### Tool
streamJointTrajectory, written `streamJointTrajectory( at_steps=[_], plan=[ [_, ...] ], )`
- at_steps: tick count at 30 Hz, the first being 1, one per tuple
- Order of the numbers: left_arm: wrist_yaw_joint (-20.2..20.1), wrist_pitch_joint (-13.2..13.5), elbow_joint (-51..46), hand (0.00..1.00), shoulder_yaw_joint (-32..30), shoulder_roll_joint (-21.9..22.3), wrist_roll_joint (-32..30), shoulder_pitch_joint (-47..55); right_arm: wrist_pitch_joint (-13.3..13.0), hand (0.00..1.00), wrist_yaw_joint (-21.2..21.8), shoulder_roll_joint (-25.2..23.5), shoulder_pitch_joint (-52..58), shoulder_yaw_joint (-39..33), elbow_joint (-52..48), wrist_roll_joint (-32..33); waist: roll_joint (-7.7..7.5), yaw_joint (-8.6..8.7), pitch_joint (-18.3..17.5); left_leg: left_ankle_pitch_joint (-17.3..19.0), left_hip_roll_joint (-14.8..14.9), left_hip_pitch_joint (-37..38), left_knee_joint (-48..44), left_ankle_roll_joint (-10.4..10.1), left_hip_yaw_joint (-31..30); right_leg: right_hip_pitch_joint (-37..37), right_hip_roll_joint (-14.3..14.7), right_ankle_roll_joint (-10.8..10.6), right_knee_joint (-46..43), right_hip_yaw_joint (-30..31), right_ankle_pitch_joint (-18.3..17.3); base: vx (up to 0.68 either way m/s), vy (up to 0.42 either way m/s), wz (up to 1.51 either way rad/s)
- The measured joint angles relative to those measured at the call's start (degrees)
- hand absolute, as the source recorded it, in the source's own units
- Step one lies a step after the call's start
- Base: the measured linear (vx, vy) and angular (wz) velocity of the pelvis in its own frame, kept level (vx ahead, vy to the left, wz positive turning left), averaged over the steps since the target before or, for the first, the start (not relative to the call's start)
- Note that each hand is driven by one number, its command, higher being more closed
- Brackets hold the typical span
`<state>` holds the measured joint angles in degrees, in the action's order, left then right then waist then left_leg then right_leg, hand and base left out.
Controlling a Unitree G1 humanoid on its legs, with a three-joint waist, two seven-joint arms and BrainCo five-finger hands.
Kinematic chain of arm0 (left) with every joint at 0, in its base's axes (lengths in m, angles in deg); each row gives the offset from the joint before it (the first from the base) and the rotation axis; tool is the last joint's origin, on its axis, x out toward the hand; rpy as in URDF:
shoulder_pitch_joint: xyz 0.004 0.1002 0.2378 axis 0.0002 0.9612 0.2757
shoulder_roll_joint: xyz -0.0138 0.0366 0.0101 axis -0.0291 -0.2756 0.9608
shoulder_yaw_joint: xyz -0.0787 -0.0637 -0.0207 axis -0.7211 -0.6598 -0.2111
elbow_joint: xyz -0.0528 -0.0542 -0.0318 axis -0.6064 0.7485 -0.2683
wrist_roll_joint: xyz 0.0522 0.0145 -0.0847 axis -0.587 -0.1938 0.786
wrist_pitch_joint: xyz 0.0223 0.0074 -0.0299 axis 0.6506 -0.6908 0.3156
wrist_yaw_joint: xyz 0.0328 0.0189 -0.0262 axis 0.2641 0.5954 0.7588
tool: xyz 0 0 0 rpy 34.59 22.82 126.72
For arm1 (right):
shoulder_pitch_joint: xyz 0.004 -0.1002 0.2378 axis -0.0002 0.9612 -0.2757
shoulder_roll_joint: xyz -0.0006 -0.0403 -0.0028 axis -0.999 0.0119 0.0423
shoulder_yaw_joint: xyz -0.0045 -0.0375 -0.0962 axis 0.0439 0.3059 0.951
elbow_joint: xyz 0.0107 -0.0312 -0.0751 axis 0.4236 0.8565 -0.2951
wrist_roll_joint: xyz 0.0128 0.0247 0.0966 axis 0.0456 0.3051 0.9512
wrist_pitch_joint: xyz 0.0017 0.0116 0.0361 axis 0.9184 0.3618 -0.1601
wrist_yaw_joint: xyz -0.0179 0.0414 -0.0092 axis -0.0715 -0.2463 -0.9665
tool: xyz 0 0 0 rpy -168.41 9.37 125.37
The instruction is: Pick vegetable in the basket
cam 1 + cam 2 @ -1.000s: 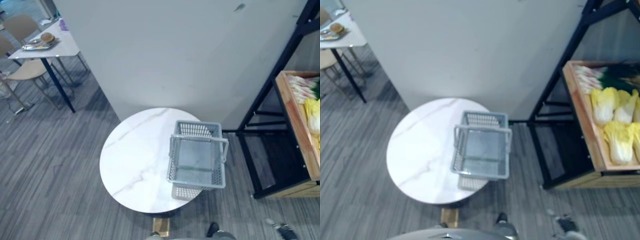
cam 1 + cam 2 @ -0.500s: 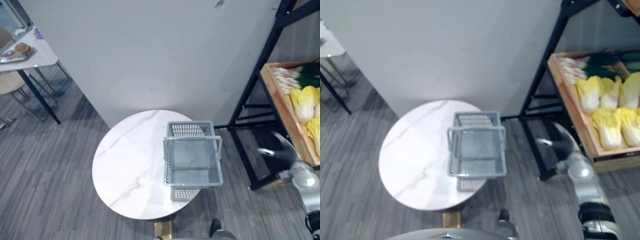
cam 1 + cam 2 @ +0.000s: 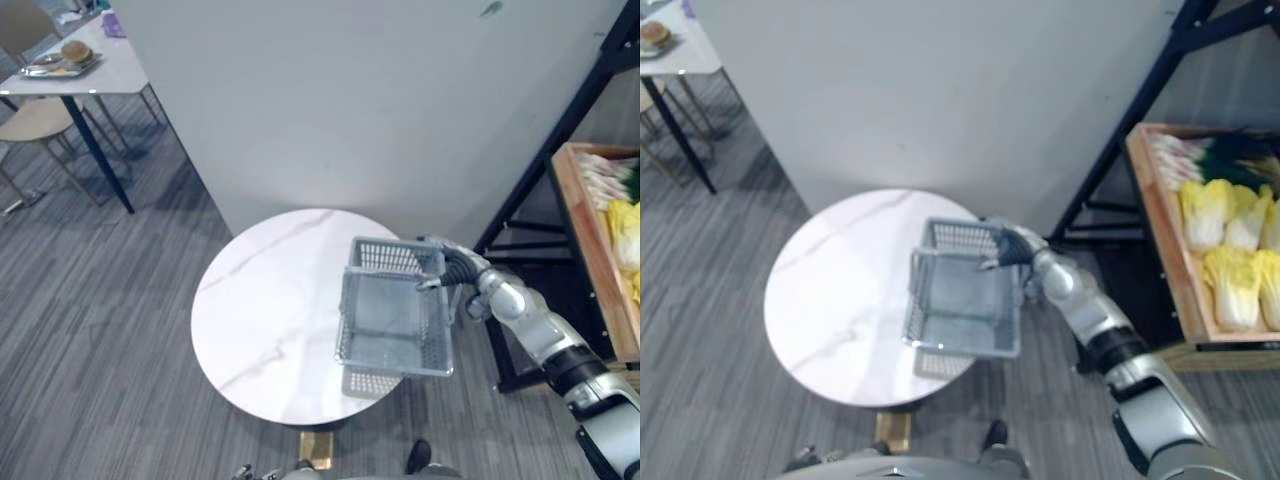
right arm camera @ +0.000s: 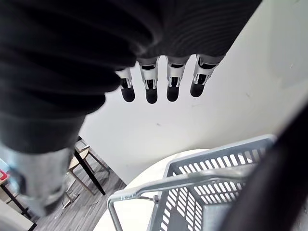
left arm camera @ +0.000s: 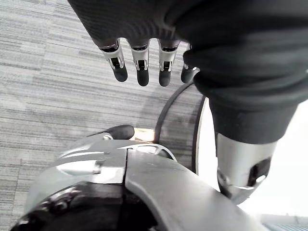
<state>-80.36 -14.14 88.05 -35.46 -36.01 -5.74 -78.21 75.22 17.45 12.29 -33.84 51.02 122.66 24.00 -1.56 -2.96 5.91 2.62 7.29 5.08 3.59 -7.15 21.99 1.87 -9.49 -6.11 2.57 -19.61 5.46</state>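
Left eye view: right hand point(image 3: 443, 264) at basket point(image 3: 346, 312) rim.

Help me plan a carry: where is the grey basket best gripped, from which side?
The handle of the grey basket, at mid-bar, from above: it stands raised across the open top. The right hand, open, is by the far right corner.

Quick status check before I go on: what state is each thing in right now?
Grey plastic mesh basket: empty, handle raised, near the table's right edge.
Round white marble table: bears the basket.
Right hand: open, by the basket's far right corner, holding nothing.
Left hand: open, holding nothing.
Yellow-green cabbages: lying in the wooden crate, not yet picked.
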Motion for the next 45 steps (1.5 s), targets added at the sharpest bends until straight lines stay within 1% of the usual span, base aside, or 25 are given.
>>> streamJointTrajectory(
  at_steps=[2, 3, 7, 8, 10, 12, 14, 20, 21, 26, 31, 34, 38, 45],
  plan=[
    [0.03, -0.02, -0.25, 0.0, -0.38, 0.16, 0.5, -0.38, 0.68, 0.0, 0.61, -0.86, -2.16, 1.84, 4.39, -0.39, -0.21, -0.52, 1.07, -0.37, 0.03, -0.72, 0.09, 0.32, -1.07, 0.01, 0.01, 0.01, 0.26, -0.99, 0.0, -0.02, -0.035, 0.21],
    [0.03, -0.02, -0.41, 0.0, -0.49, 0.28, 0.65, -0.38, 0.83, 0.0, 0.94, -1.16, -2.79, 2.0, 5.41, -0.43, -0.23, -0.61, 1.4, -0.42, 0.03, -0.83, 0.09, 0.36, -1.28, 0.01, 0.01, 0.01, 0.27, -1.18, 0.01, -0.01, -0.029, 0.17],
    [0.11, 0.03, -0.63, 0.0, -0.55, 0.76, 0.69, -1.29, 1.25, 0.0, 1.1, -2.19, -6.22, 2.13, 11.19, -0.57, 0.08, -1.85, 3.36, -0.59, -0.11, -2.02, -0.02, 0.57, -2.41, 0.34, -0.19, 0.03, 0.33, -2.27, 0.02, 0.0, -0.013, 0.14],
    [0.19, 0.03, -0.87, 0.0, -0.55, 0.78, 0.7, -1.55, 1.67, 0.0, 1.05, -2.39, -7.58, 2.13, 12.49, -1.64, 0.06, -2.1, 3.81, -0.69, -0.17, -2.78, -0.11, 0.73, -2.56, 1.0, -0.26, 0.28, 0.33, -2.41, 0.21, 0.0, -0.006, 0.11],
    [0.34, 0.04, -1.63, 0.0, -0.5, 0.79, 0.7, -1.97, 2.33, 0.0, 1.02, -2.59, -9.77, 2.13, 14.26, -2.51, 0.23, -1.93, 5.21, -0.75, -0.33, -3.73, -0.52, 0.82, -3.63, 1.09, -0.52, 0.31, 0.33, -3.14, 0.23, 0.0, -0.006, 0.21],
    [0.41, 0.1, -1.7, 0.0, -0.47, 0.82, 0.77, -2.66, 2.44, 0.0, 1.02, -2.59, -11.56, 2.11, 16.13, -2.59, 0.12, -2.24, 6.49, -0.76, -0.39, -4.25, -0.7, 0.83, -4.09, 1.23, -0.63, 0.31, 0.35, -3.52, 0.23, 0.0, -0.003, 0.17],
    [0.56, 0.1, -1.68, 0.0, -0.45, 0.78, 0.77, -2.96, 2.61, 0.0, 0.86, -3.26, -12.7, 1.82, 17.35, -2.63, 0.04, -2.44, 6.67, -0.77, -0.45, -5.01, -0.73, 0.85, -4.26, 1.88, -0.7, 0.35, 0.35, -3.51, 0.26, 0.01, -0.002, 0.04],
    [1.67, 0.33, -1.69, 0.0, 0.22, 0.8, 0.92, -3.86, 3.31, 0.0, -0.89, -4.18, -14.02, 0.23, 19.03, -2.67, 0.45, -2.46, 8.78, -0.77, -0.63, -5.23, -0.69, 0.85, -4.44, 1.98, -0.87, 0.55, 0.37, -3.37, 0.41, 0.0, -0.001, 0.01],
    [1.78, 0.61, -1.69, 0.0, 0.55, 0.8, 2.02, -3.91, 3.4, 0.0, -1.22, -4.23, -14.24, -0.63, 19.97, -2.72, 0.59, -2.47, 9.03, -0.77, -0.64, -5.43, -0.72, 0.85, -4.57, 2.07, -0.88, 0.55, 0.38, -3.41, 0.41, -0.01, -0.008, 0.05],
    [2.09, 0.88, -1.68, 0.0, 0.82, 0.9, 2.88, -4.08, 3.58, 0.0, -1.3, -4.15, -14.96, -1.02, 20.29, -4.82, 0.99, -2.33, 10.07, -0.85, -0.64, -6.04, -0.81, 0.96, -4.77, 2.59, -0.9, 0.54, 0.38, -3.37, 0.42, 0.0, -0.002, 0.01],
    [2.1, 0.86, -1.69, 0.0, 0.81, 0.9, 2.84, -4.08, 3.54, 0.0, -1.29, -4.12, -14.95, -1.06, 20.23, -5.0, 1.01, -2.28, 10.09, -0.85, -0.69, -6.04, -0.79, 0.96, -4.78, 2.59, -0.97, 0.47, 0.38, -3.33, 0.46, 0.0, 0.0, 0.0],
    [2.11, 0.84, -1.69, 0.0, 0.79, 0.9, 2.82, -4.07, 3.27, 0.0, -1.28, -3.96, -14.91, -1.04, 19.75, -6.94, 1.01, -2.18, 10.1, -0.85, -0.8, -6.04, -0.87, 0.96, -4.73, 2.59, -1.1, 0.37, 0.38, -3.23, 0.53, 0.0, 0.0, 0.0],
    [2.12, 0.78, -1.71, 0.0, 0.78, 0.9, 2.73, -4.07, 3.22, 0.0, -1.26, -3.3, -14.55, -0.66, 19.08, -7.1, 1.0, -2.15, 10.11, -0.85, -1.05, -6.04, -1.14, 0.96, -4.57, 2.6, -1.4, 0.17, 0.38, -2.89, 0.65, 0.0, 0.001, -0.01],
    [2.11, 0.7, -1.75, 0.0, 0.72, 0.9, 2.13, -4.06, 2.68, 0.0, -1.11, -0.92, -12.04, 1.68, 12.05, -7.23, 0.93, -1.97, 10.15, -0.83, -1.24, -5.89, -1.5, 0.94, -3.83, 2.82, -1.61, -0.06, 0.36, -1.86, 1.0, -0.02, -0.001, -0.05]
  ],
)
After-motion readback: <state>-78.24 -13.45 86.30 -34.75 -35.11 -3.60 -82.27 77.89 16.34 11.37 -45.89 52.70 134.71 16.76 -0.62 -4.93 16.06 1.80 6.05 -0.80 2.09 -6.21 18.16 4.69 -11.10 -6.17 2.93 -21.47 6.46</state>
